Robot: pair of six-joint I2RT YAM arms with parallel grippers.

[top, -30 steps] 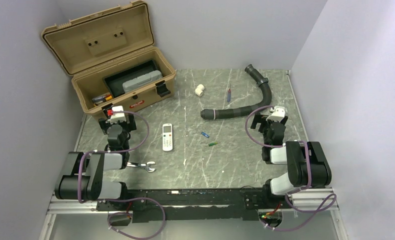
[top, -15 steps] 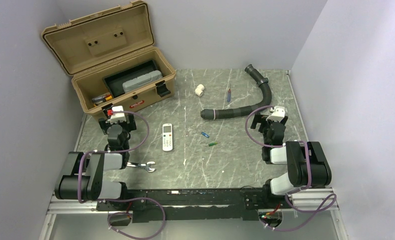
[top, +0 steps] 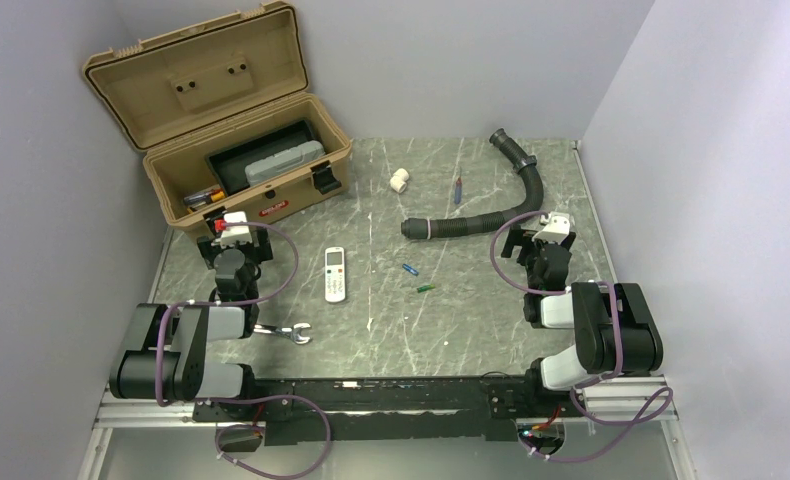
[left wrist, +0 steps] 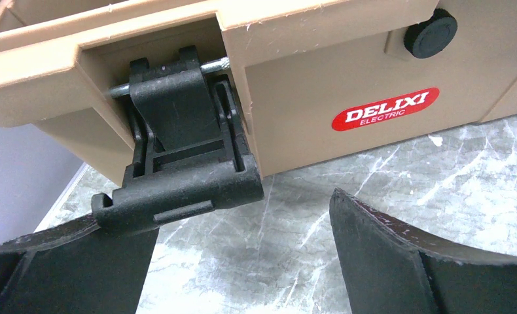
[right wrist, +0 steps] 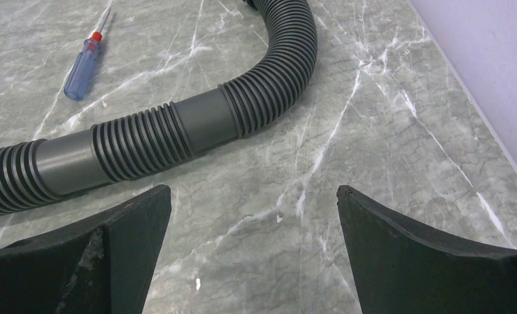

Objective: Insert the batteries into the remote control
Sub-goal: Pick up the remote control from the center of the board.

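The white remote control (top: 335, 274) lies face up on the marble table, left of centre. The blue battery (top: 409, 269) and the green battery (top: 426, 288) lie apart on the table to its right. My left gripper (top: 234, 228) rests at the left, in front of the toolbox; in the left wrist view it (left wrist: 243, 226) is open and empty, facing the box's black latch (left wrist: 177, 150). My right gripper (top: 551, 225) rests at the right; in the right wrist view it (right wrist: 252, 209) is open and empty, just short of the hose. Remote and batteries are outside both wrist views.
An open tan toolbox (top: 241, 165) stands at the back left. A grey corrugated hose (top: 491, 212) curves across the back right, also in the right wrist view (right wrist: 177, 127). A red-and-blue screwdriver (top: 458, 188), a white pipe fitting (top: 399, 181) and a wrench (top: 286, 333) lie on the table.
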